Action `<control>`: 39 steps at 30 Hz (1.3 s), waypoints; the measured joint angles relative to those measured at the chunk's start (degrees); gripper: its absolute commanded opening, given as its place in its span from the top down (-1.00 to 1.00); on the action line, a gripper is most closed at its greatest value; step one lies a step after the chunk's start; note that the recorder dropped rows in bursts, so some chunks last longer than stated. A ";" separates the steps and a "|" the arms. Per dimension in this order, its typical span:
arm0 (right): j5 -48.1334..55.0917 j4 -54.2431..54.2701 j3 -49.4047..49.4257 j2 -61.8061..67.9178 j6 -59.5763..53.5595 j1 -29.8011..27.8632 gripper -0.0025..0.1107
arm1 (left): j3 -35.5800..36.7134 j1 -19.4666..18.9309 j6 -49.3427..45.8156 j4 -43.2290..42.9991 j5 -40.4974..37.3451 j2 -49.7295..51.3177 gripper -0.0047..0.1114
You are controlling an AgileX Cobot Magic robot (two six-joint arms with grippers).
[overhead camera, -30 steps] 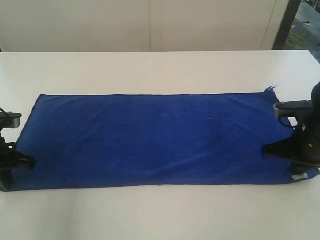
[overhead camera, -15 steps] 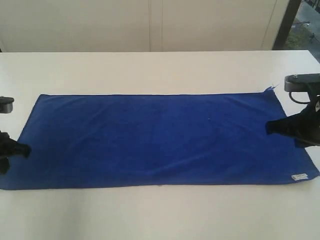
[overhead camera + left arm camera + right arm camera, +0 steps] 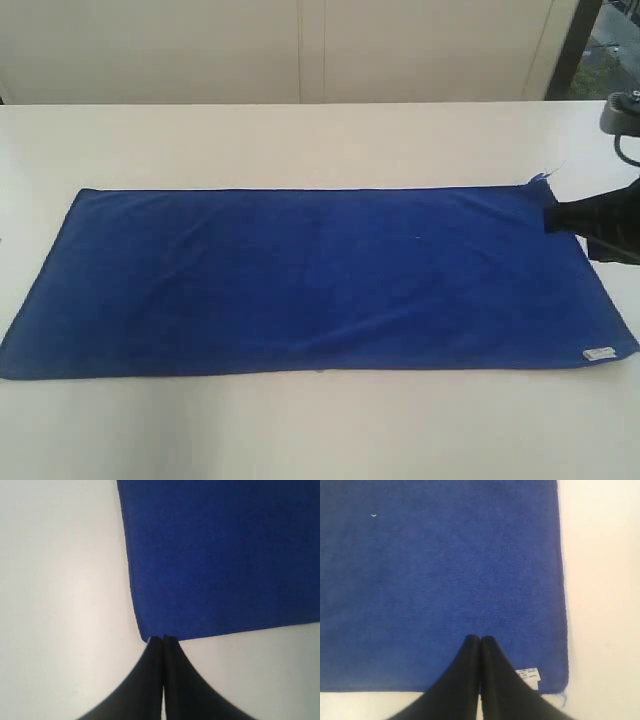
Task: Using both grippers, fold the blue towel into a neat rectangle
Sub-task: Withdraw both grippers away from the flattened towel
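Withdrawn: left claw [image 3: 163,638], right claw [image 3: 480,639] — blue towel [image 3: 310,280] flat on table [image 3: 300,140].

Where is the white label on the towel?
In the exterior view the label lies at the front right corner of the towel, near the right gripper.

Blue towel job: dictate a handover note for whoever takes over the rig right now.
Left gripper: shut, empty, near a corner of the blue towel.
Right gripper: shut, empty, over the end with the white label.
The blue towel lies spread flat, full length, on the white table.
Done: no fold visible.
Left to do: grasp the corners and fold it into a neat rectangle.
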State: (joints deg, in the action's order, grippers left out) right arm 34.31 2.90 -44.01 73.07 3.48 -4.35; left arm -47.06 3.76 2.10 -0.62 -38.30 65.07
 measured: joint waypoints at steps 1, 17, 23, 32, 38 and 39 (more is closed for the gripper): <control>0.00 0.10 0.61 -1.38 0.00 0.00 0.96 | 0.00 0.00 0.47 0.00 -0.77 -1.58 0.92; 2.78 0.21 8.80 -34.59 0.00 0.00 0.96 | 0.00 0.00 3.31 1.18 -10.18 -30.48 0.92; 4.84 0.21 11.61 -43.88 -0.13 0.00 0.96 | 0.00 0.00 3.31 1.18 -12.08 -39.19 0.92; 4.19 0.21 15.55 -48.27 -1.47 0.00 0.96 | 3.99 0.00 2.22 0.62 -11.68 -46.59 0.92; 0.91 0.21 17.50 -48.27 -1.56 0.00 0.96 | 10.48 0.00 2.12 0.62 -6.14 -46.91 0.92; 0.23 0.21 17.75 -48.27 -1.56 0.00 0.96 | 11.51 0.00 2.12 0.62 -5.02 -46.91 0.92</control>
State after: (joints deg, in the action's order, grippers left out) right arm 34.55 3.12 -26.27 24.80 1.91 -4.35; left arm -35.55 3.76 4.22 0.00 -43.32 18.16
